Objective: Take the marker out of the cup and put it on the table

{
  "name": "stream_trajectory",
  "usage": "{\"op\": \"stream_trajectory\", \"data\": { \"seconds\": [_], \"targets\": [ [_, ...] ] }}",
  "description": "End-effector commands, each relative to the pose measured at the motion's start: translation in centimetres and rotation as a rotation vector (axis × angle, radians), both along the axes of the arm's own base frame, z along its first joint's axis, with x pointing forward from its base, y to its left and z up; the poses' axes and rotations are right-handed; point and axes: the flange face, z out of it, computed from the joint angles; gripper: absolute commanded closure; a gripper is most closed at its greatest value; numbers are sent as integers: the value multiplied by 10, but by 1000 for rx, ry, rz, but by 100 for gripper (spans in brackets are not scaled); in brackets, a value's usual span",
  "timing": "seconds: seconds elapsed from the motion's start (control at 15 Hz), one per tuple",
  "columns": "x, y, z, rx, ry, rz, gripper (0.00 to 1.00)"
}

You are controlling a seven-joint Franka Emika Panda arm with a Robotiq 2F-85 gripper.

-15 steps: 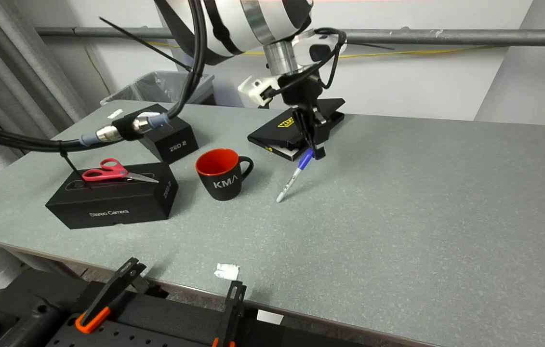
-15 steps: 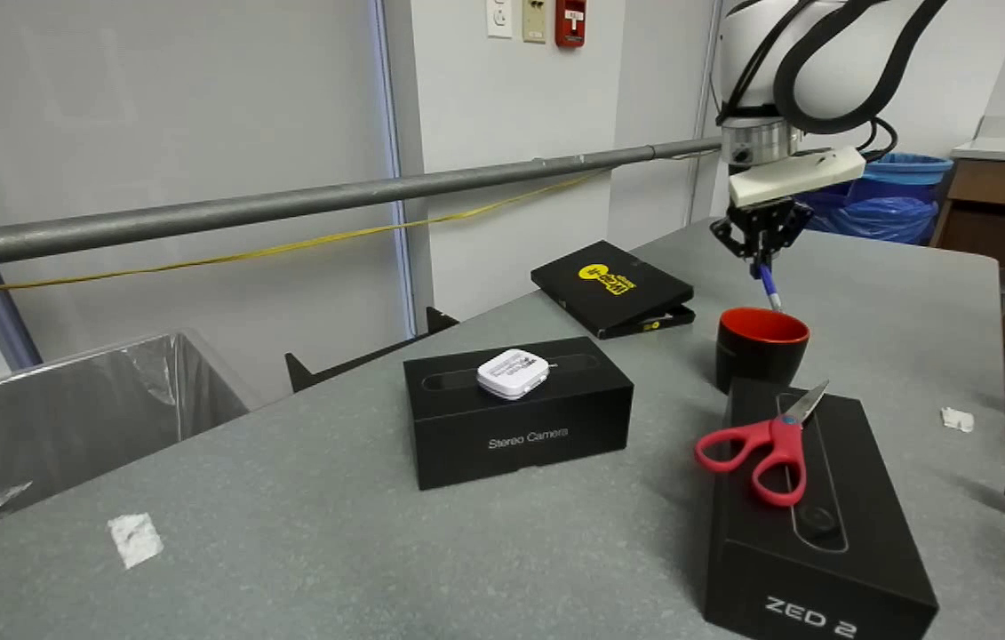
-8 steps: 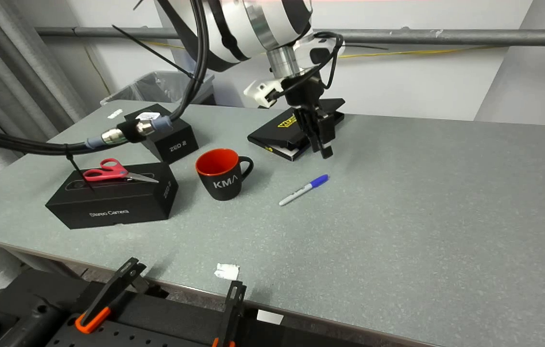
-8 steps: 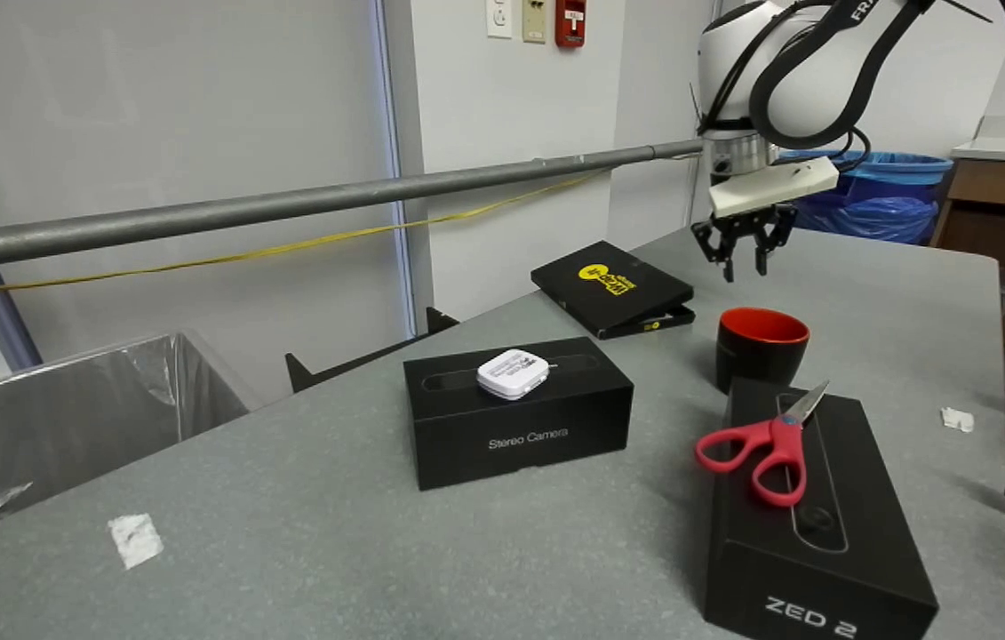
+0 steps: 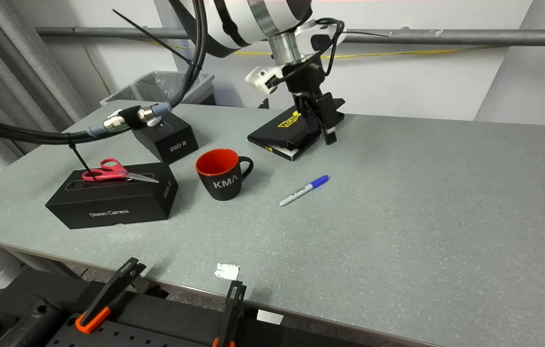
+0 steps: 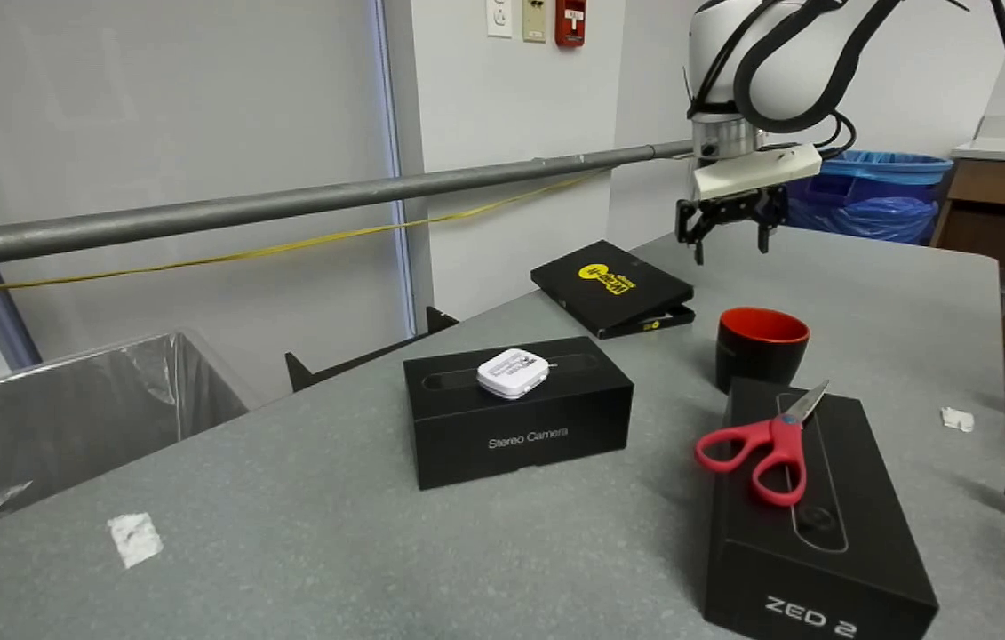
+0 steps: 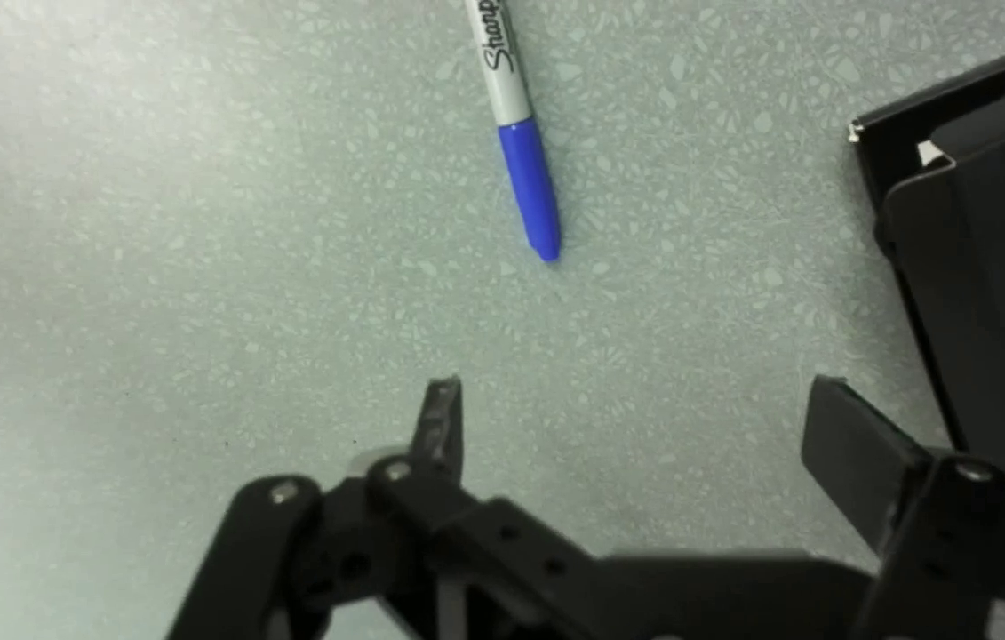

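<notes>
The marker (image 5: 301,192), white with a blue cap, lies flat on the grey speckled table (image 5: 421,217), to the right of the cup (image 5: 224,187). The cup is a dark mug with a red inside; it stands upright with its handle toward the marker. In an exterior view this cup (image 6: 755,360) hides the marker. My gripper (image 6: 731,254) hangs above the tabletop, open, apart from the marker. Seen from the wrist, the marker's blue cap (image 7: 530,187) lies ahead of the gripper (image 7: 635,384), whose fingers are spread wide with only tabletop visible between them.
A black flat box (image 6: 613,289) with a raised lid lies close beside the gripper. Red-handled scissors (image 6: 773,444) rest on a black camera box (image 6: 822,551). Another black box (image 6: 520,436) carries a small white case. Clamps (image 5: 233,308) stand at the table's edge.
The gripper held the marker tilted with its tip at the table a second ago. It opened, the marker dropped flat onto the table, and the gripper rose away from it.
</notes>
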Motion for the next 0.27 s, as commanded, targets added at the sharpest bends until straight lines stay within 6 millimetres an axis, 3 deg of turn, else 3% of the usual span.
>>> {"op": "stream_trajectory", "data": {
  "seconds": [0.0,0.2],
  "targets": [
    [1,1,2,9,9,-8,0],
    [3,2,3,14,12,-12,0]
  ]
}}
